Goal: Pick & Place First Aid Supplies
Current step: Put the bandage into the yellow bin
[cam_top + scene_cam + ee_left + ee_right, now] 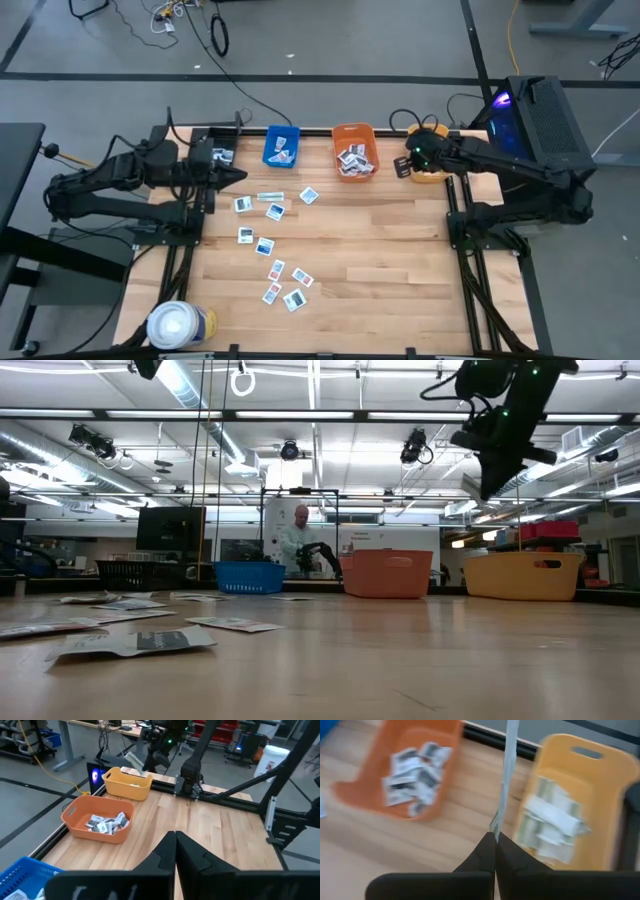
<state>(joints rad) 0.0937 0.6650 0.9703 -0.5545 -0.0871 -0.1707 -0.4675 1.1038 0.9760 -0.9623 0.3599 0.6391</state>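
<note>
Robotics lab: ceiling ducts (90,435), workbenches.

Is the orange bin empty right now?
No. The orange bin holds a small heap of white packets with dark print, seen plainly in the left wrist view.

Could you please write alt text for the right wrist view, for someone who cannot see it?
The right gripper is shut on a pale strip packet, held just left of the yellow bin of similar strips. Beside it, an orange bin holds small white packets.
</note>
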